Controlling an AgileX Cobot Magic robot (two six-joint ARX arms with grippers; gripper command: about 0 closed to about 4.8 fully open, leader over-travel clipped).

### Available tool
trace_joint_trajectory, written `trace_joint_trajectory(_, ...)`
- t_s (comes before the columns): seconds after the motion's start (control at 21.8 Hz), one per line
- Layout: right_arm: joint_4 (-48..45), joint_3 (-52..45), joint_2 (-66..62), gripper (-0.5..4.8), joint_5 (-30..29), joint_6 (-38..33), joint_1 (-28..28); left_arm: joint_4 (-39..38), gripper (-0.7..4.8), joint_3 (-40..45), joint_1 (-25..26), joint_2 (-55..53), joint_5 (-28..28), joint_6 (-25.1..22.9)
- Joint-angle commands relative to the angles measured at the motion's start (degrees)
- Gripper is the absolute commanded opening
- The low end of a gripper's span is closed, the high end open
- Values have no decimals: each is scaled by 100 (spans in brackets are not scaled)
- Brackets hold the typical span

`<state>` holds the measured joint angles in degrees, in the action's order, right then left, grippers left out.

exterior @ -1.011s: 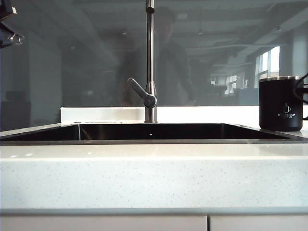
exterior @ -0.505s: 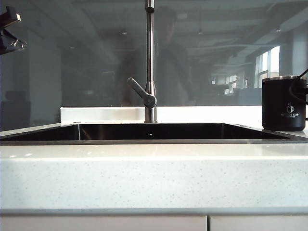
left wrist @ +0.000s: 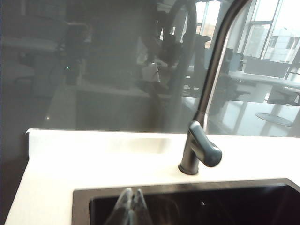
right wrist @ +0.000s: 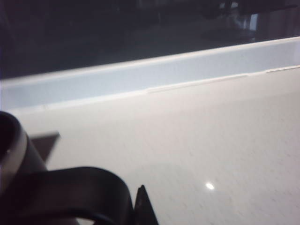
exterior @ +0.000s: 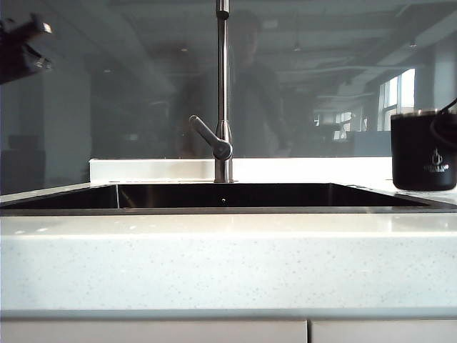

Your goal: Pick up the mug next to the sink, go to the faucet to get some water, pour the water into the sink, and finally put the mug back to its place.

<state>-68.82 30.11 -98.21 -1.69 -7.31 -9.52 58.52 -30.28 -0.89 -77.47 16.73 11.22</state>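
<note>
Mug (exterior: 423, 150), matte black with steel rim and loop handle (right wrist: 70, 192), hung just clear of the white speckled stone surface (exterior: 228, 261) right of the dark recessed sink (exterior: 235, 196), right gripper (right wrist: 140, 206) fingers clasping its handle. Best kept level toward the tall steel faucet (exterior: 223, 86). Left gripper (left wrist: 132, 206) hovered clenched, empty, over the basin. Count: 1 mug, 1 faucet, 1 sink, 2 grippers.

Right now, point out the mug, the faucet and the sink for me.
mug (exterior: 424, 153): exterior view, black side wall.
faucet (exterior: 223, 86): exterior view, upright steel pipe.
sink (exterior: 235, 210): exterior view, front steel rim.
</note>
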Motion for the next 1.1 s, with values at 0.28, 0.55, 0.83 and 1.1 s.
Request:
trace_joint_trajectory(0.28, 1237, 975, 662, -6, -385, -599, 1069, 87, 230, -3351, -2, -3501, 1609, 190)
trace_joint_trajectory(0.55, 4175, 3235, 608, -6, -551, -184, 2050, 59, 408, -6649, -133, -5775, 3405, 1991)
trace_joint_trajectory(0.83, 5261, 4780, -63, -6, -439, 479, 2712, -444, 408, -8406, -505, -6666, 3724, 1989)
trace_joint_trajectory(1.1, 5276, 5882, -920, -6, -184, 431, 3010, -678, 408, -8491, -892, -6669, 3451, 1486)
